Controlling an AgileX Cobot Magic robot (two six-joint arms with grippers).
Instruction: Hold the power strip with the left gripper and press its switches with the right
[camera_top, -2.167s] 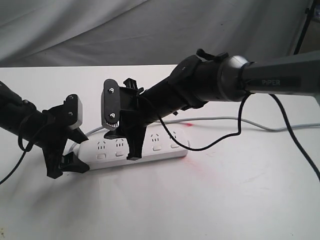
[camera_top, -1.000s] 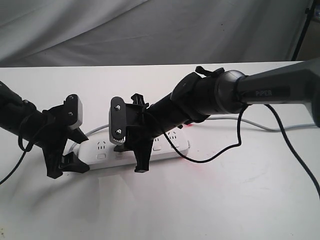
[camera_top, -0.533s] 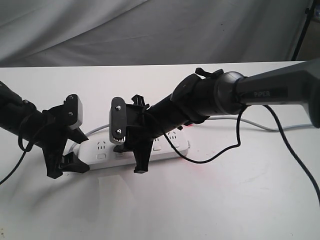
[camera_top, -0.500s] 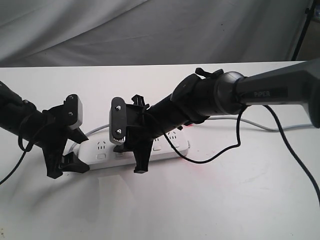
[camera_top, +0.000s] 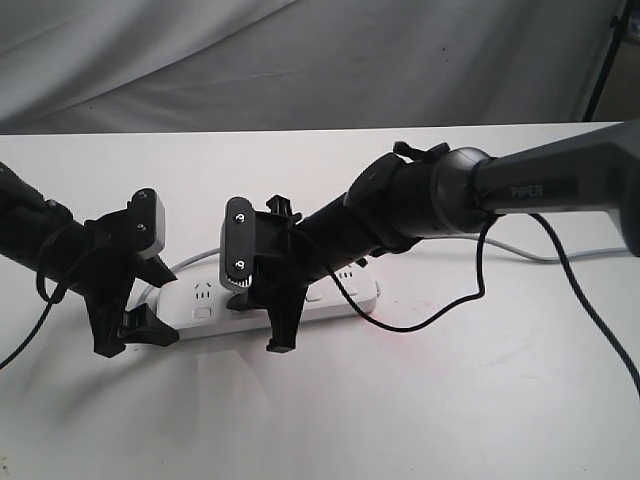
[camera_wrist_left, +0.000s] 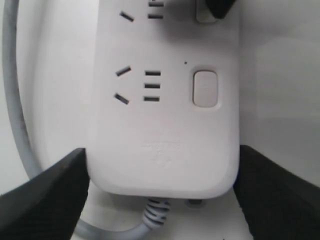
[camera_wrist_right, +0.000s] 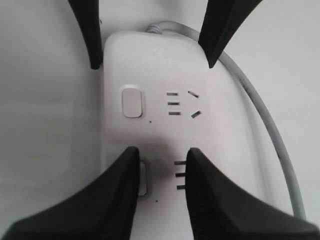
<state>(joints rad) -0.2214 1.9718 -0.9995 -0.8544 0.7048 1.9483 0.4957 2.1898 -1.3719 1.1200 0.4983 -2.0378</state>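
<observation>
Power strip (camera_top: 200, 305) flat on white table (camera_top: 450, 400), cord (camera_wrist_right: 274, 135) exiting at left gripper (camera_top: 132, 332) end. Left gripper clamped across that end, jaws against both long sides. Right gripper (camera_wrist_right: 161, 155) jaws slightly parted, empty; one fingertip (camera_wrist_right: 125, 167) at second switch (camera_wrist_right: 143, 177).

The long plastic power strip (camera_wrist_left: 165, 135) is white, its rounded rectangular buttons (camera_wrist_left: 205, 88) white also, its thin cord (camera_wrist_left: 15, 115) grey. The left two-jaw claw (camera_top: 138, 340) and right two-jaw claw (camera_top: 260, 322) are black.

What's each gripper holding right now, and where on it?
Left gripper clamps the power strip at its cord end, jaws on both long sides. Right gripper holds nothing.
</observation>
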